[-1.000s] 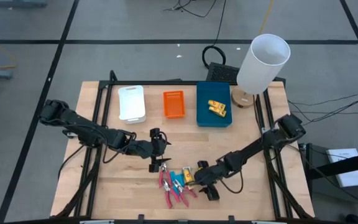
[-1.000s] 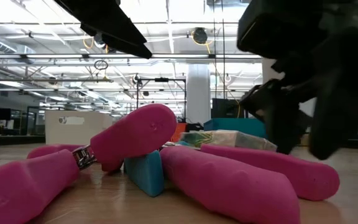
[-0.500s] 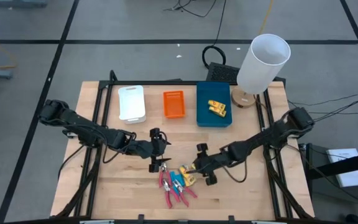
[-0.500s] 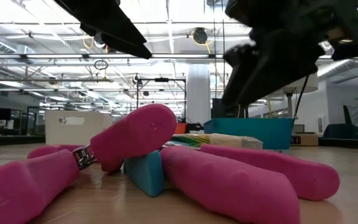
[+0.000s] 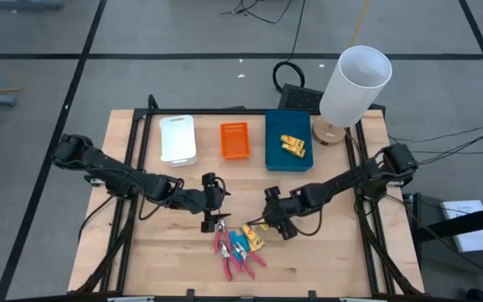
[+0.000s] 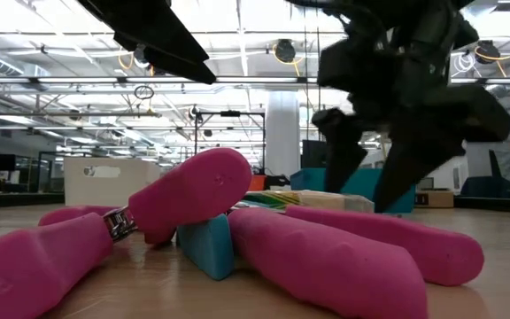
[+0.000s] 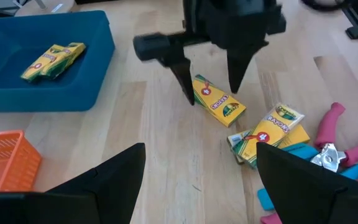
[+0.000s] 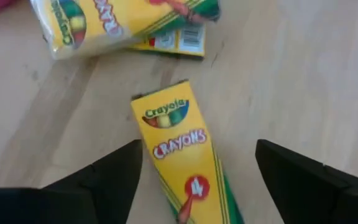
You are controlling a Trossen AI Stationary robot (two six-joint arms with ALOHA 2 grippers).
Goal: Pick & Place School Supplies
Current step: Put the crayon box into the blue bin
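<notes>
Just beside the piled crayon boxes (image 7: 267, 134), the right gripper (image 7: 211, 87) straddles a lone crayon box (image 7: 218, 102), fingers released.

Bright even overhead light; soft shadows; low view foreground blurred.

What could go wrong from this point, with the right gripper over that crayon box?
1. The right gripper stands open astride a lone crayon box that lies slanted to the fingers, so a close may twist or squirt it out.
2. More crayon boxes and pink pliers lie close by; a sweep could scatter them.
</notes>
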